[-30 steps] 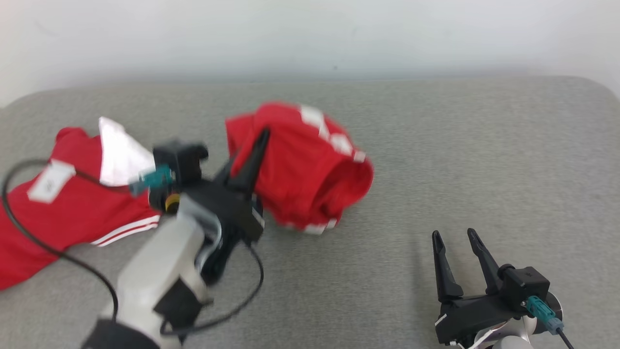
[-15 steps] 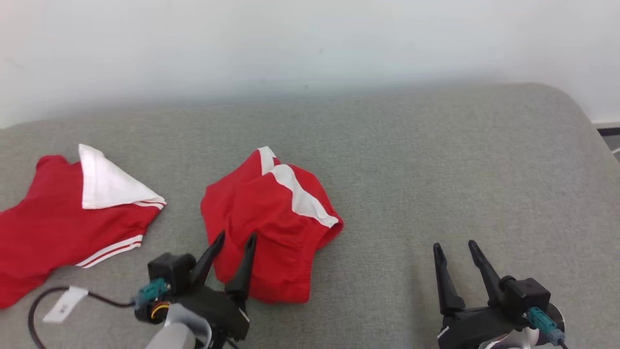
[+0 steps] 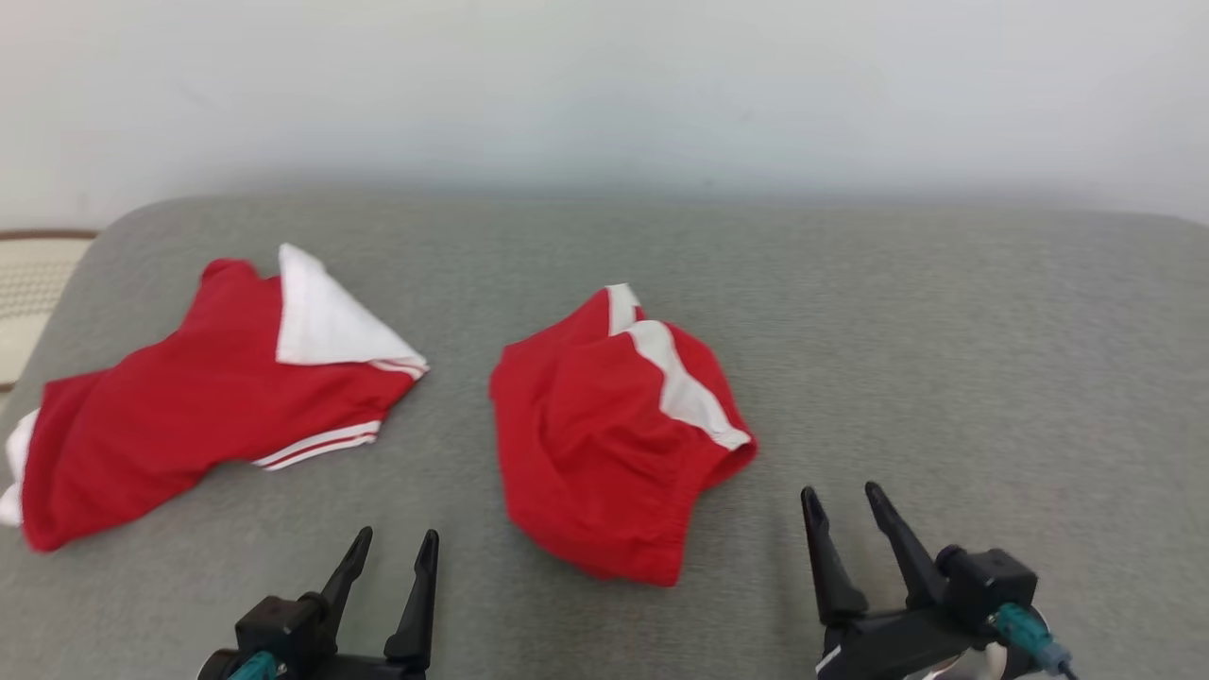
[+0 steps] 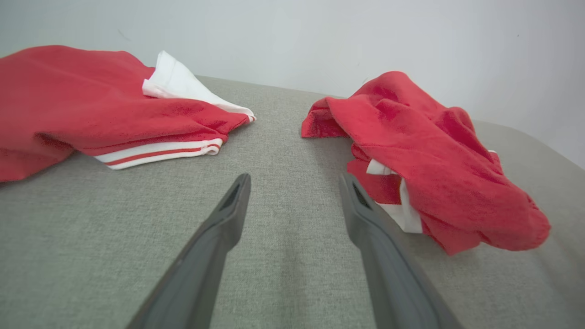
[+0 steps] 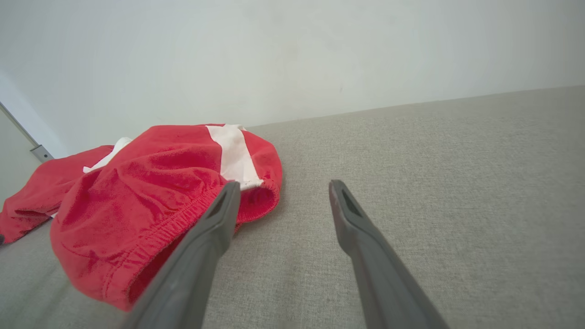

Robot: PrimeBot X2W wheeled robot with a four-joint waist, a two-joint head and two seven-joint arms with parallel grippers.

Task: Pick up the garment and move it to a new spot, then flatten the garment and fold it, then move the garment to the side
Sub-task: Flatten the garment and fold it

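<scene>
The garment [image 3: 604, 434], crumpled red shorts with a white stripe, lies in a heap on the grey cushion [image 3: 945, 331] near the middle. Nothing holds it. My left gripper [image 3: 397, 535] stands open at the lower left, short of the heap, with bare cushion between its fingers. In the left wrist view the garment [image 4: 425, 137] lies just right of the left gripper [image 4: 295, 178]. My right gripper [image 3: 841, 491] is open at the lower right. In the right wrist view the garment [image 5: 151, 192] sits left of and partly behind the left finger of the right gripper [image 5: 284, 184].
A second red garment with white trim, a shirt [image 3: 189, 416], lies spread at the left of the cushion, also seen in the left wrist view [image 4: 91, 100]. A pale wall rises behind. Beyond the cushion's left edge is a beige basket [image 3: 28, 283]. Bare cushion stretches to the right.
My left gripper opened and let the garment drop onto the cushion, then drew back to the lower left. The camera also shifted. The right gripper kept its pose.
</scene>
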